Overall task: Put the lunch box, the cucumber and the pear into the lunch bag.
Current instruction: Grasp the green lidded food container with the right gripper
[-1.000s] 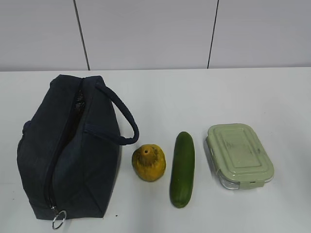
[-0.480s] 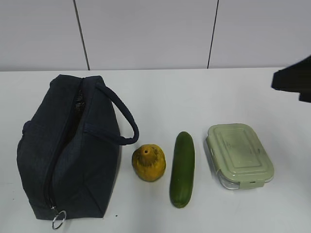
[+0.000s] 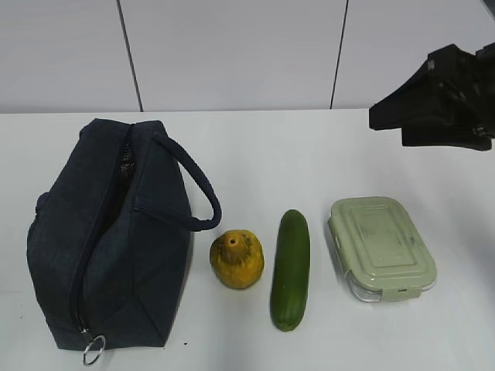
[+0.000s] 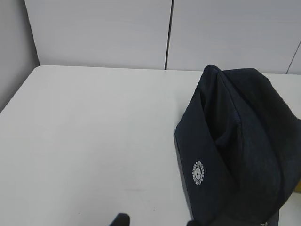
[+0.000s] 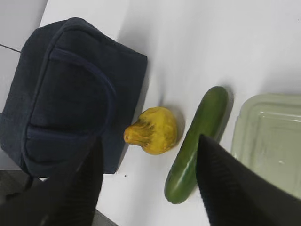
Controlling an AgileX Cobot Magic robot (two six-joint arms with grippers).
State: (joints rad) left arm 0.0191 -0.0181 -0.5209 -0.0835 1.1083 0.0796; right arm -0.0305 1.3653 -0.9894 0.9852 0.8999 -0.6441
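Observation:
The navy lunch bag [image 3: 108, 232] lies at the left, its ring pull [image 3: 93, 352] at the near end. The yellow pear [image 3: 237, 259], the dark green cucumber [image 3: 291, 269] and the green-lidded lunch box [image 3: 380, 246] lie in a row to its right. My right gripper [image 3: 410, 116] hovers high at the upper right, above and behind the lunch box. In the right wrist view its gripper [image 5: 150, 188] is open and empty, looking down on the bag [image 5: 70, 94], pear [image 5: 153, 136], cucumber [image 5: 195, 146] and lunch box [image 5: 270, 141]. My left gripper [image 4: 155, 222] is open beside the bag [image 4: 235, 141].
All things rest on a white table [image 3: 271, 162] with a grey panelled wall behind. The bag's fabric handle [image 3: 197, 193] arches toward the pear. The left wrist view shows bare table [image 4: 94, 132] to the left of the bag.
My right arm has come into the exterior view from the right edge and moved leftward at the upper right. The bag, pear, cucumber and lunch box have not moved.

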